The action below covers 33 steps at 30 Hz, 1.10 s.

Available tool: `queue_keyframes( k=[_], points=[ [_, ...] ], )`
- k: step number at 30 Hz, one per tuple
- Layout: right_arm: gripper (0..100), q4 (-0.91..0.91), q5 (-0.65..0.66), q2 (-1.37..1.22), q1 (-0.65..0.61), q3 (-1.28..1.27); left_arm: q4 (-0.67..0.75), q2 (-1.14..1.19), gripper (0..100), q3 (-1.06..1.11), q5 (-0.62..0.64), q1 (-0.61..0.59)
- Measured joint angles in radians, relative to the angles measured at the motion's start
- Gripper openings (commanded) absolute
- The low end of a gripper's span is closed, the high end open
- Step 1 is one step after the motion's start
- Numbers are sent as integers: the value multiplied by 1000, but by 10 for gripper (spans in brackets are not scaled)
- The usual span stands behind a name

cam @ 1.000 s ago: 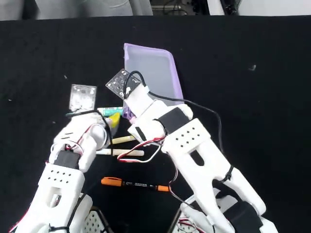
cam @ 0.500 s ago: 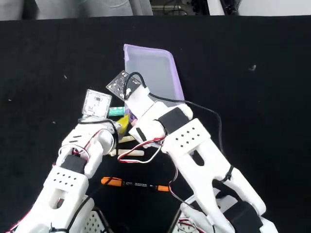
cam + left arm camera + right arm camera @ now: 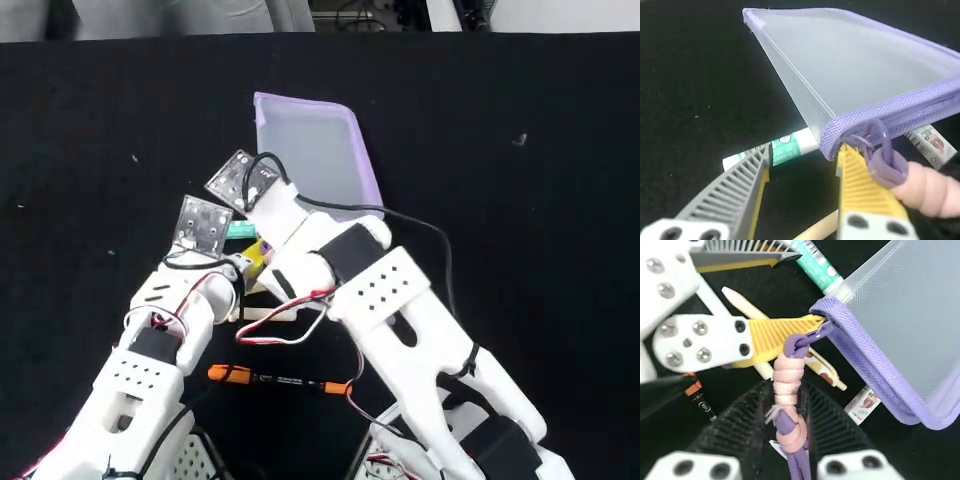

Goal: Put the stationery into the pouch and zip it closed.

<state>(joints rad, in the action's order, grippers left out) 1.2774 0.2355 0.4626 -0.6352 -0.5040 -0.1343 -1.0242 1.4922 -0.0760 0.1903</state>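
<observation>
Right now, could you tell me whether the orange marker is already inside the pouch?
No, the orange marker lies on the black table, apart from the pouch.

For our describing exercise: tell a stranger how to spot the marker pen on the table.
Find the black table and the two white robot arms on it. Between them, near their bases, lies the marker pen. It alone has a dark barrel and an orange cap; the sticks near it are pale.

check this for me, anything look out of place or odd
A green-and-white tube lies at the corner of the translucent purple-edged pouch and an orange marker lies apart on the black table. Both are outside the pouch, yet the right gripper is clamped on the pink-and-purple zip pull cord.
</observation>
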Motion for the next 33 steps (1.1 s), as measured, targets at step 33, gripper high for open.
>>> queue_keyframes(
  k=[33],
  points=[
    [11,71,57,163,84,-9,35,-6,29,11,-132,-15]
  ],
)
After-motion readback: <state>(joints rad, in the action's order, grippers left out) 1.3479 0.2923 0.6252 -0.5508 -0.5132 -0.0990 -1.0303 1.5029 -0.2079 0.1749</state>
